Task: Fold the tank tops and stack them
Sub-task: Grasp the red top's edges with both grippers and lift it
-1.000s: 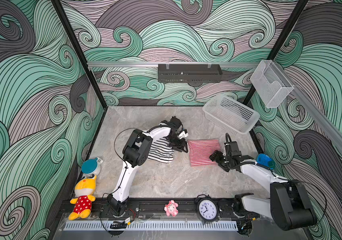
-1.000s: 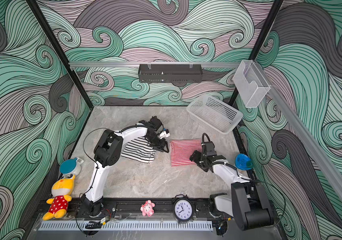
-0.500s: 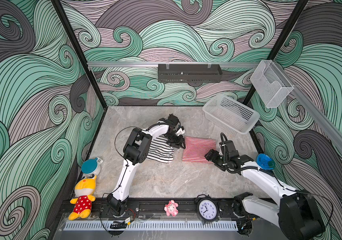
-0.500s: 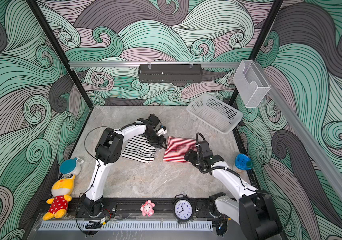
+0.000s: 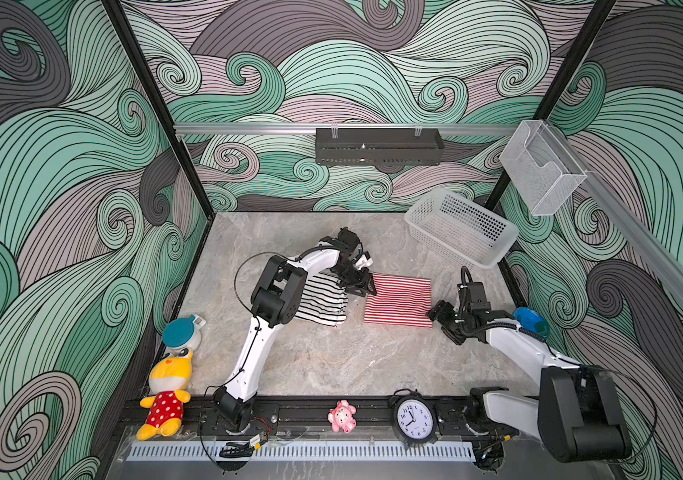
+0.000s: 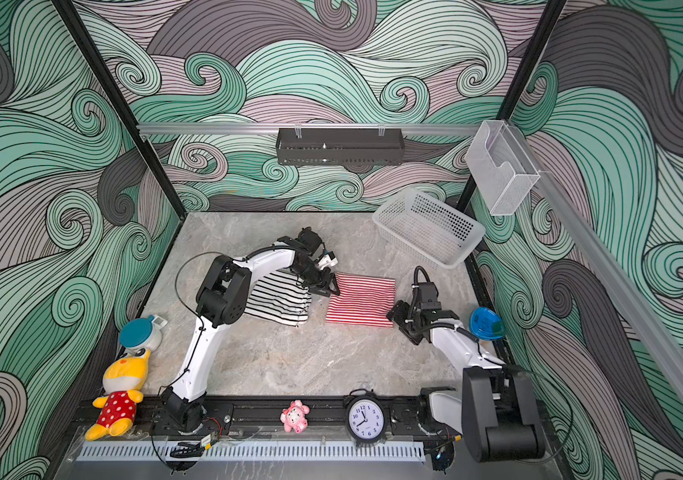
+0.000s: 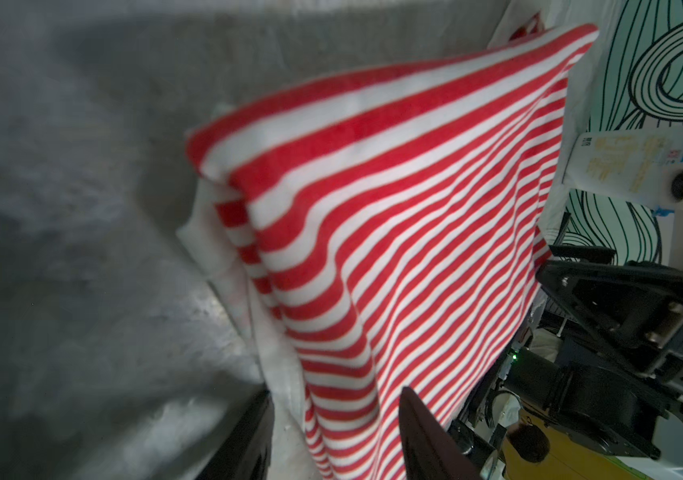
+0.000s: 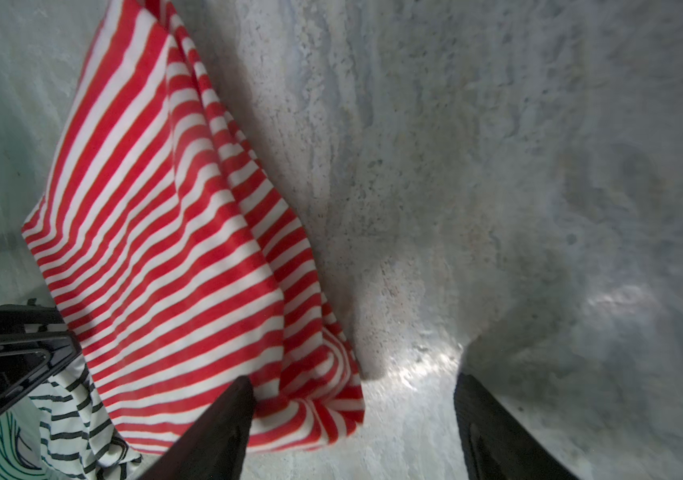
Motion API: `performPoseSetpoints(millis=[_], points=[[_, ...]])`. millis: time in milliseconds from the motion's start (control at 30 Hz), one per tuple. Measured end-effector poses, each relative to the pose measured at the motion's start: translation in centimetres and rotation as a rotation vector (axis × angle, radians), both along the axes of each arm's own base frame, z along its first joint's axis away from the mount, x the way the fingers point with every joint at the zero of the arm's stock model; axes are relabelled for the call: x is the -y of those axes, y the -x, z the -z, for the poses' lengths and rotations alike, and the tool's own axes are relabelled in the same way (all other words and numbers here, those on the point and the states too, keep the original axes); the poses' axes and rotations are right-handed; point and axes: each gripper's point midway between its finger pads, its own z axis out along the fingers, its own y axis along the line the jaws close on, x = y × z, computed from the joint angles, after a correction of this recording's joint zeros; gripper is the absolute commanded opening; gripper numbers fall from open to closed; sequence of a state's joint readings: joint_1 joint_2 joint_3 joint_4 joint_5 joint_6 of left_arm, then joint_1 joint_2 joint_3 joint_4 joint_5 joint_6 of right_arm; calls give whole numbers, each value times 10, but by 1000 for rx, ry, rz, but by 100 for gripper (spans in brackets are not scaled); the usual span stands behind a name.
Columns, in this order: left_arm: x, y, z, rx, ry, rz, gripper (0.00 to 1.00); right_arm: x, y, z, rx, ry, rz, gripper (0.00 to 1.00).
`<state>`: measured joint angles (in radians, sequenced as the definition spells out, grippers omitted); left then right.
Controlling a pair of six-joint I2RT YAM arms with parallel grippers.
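Note:
The folded red-and-white tank top (image 5: 398, 301) (image 6: 362, 301) lies flat on the stone tabletop. The black-and-white tank top (image 5: 321, 301) (image 6: 277, 303) lies just to its left, partly under my left arm. My left gripper (image 5: 363, 286) (image 7: 335, 392) sits at the red top's left edge. It is open, and its fingers straddle that edge with bare table showing beside one finger. My right gripper (image 5: 436, 312) (image 8: 352, 378) is open at the red top's near right corner (image 8: 323, 399). That corner lies just inside one finger (image 8: 223, 424).
A white mesh basket (image 5: 460, 232) stands at the back right and a blue object (image 5: 531, 322) by the right wall. Along the front rail are a clock (image 5: 412, 419), a pink toy (image 5: 341, 415), a yellow plush (image 5: 165, 395) and a blue-capped toy (image 5: 181, 332).
My right gripper pushed left against the red top, nudging it left, then drew back to the right. Its jaws have narrowed a little. The left gripper stayed at the top's left edge.

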<state>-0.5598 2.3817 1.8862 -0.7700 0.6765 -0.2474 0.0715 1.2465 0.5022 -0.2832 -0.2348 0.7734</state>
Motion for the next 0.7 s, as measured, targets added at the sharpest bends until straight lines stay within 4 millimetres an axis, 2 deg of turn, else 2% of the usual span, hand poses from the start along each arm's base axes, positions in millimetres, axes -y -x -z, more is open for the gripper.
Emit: performPoseSetpoints(millis=[167,400,567,700], points=[[2,-10,1,35,-12,-12,50,-8,-9,-1,81,-62,13,66],[8,-20,1,58,3,-18,49,-8,4,-2,132,-87,32,65],[12,-22,4,51,23,-24,38,-8,10,-2,141,-93,32,64],[14,-24,5,48,39,-26,33,-9,9,-1,142,-98,30,63]])
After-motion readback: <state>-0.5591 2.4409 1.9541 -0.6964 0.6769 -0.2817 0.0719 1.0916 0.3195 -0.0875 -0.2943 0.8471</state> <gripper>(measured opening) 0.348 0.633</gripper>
